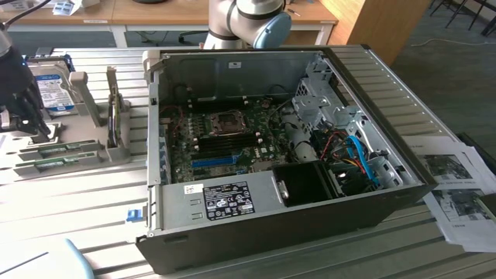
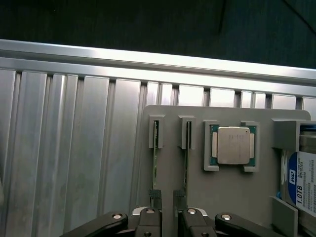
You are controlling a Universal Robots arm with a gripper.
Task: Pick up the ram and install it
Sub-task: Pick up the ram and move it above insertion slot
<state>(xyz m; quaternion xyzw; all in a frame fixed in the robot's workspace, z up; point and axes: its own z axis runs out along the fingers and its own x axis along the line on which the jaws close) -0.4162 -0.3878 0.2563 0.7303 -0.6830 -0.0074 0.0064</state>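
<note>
Ram [image 2: 154,168] stands on edge in the grey holder [image 2: 222,197] on the counter [image 2: 74,148], my hand [image 2: 167,200] hovering just above it, fingers apart and empty, so I judge pickup and installation both remain.

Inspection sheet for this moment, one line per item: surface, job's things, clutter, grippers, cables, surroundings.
surface: slatted aluminium table carrying a grey holder plate and an open computer case.
job's things: two ram sticks stand on edge in the plate's slots, not held; the motherboard lies exposed in the case.
clutter: CPU and hard drive on the same plate; small blue piece beside the case.
grippers: gripper open, fingers close to the sticks' near ends, holding nothing.
cables: red and blue cables inside the case.
surroundings: printed sheets at the exterior view's right; wooden desks behind.
</note>
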